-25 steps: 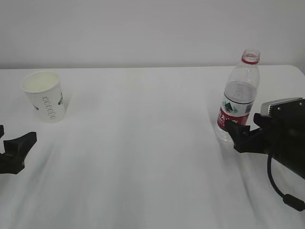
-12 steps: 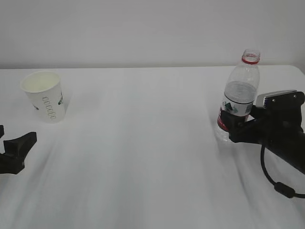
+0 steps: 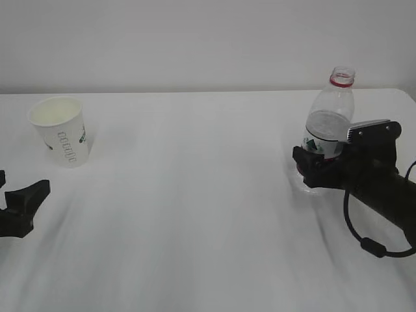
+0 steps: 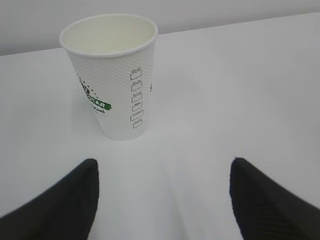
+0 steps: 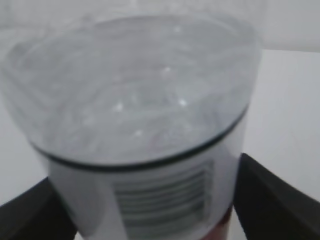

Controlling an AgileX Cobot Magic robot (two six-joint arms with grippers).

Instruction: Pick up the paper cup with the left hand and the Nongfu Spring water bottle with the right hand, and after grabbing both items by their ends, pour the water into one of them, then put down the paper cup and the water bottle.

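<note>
The paper cup [image 3: 60,130] stands upright at the far left of the table, empty in the left wrist view [image 4: 112,75]. My left gripper [image 3: 25,185] rests low, a short way in front of the cup and apart from it. It is open [image 4: 163,162] with only bare table between its fingers. The Nongfu Spring water bottle [image 3: 331,97] stands upright at the right, uncapped, with water [image 3: 325,127] up to its shoulder. My right gripper [image 3: 312,156] is open, its fingers on either side of the bottle's label band [image 5: 160,200]. The bottle fills the right wrist view.
The white table [image 3: 195,195] runs back to a plain wall. Its right corner [image 3: 406,92] lies just behind the bottle. A black cable [image 3: 364,244] loops under the right arm.
My right arm has moved left and forward toward the bottle, so its open fingers now flank the label. The left arm, the cup and the bottle have stayed still.
</note>
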